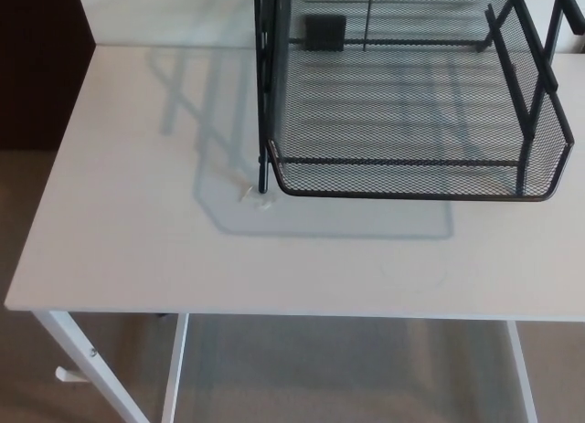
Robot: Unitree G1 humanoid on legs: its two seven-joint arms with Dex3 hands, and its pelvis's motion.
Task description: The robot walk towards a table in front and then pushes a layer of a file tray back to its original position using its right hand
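A black wire-mesh file tray (411, 94) stands on the white table (183, 249) at the upper right of the head view. Its lower layer (411, 178) juts out toward me past the upright front post (263, 158), its rounded front rim hanging over the tabletop. Neither of my hands shows in this view.
The table's near edge (274, 311) runs across the lower part of the picture, with white legs (87, 359) and carpet below. A small white scrap (249, 195) lies by the tray's front left post. A dark panel (37, 67) stands left of the table.
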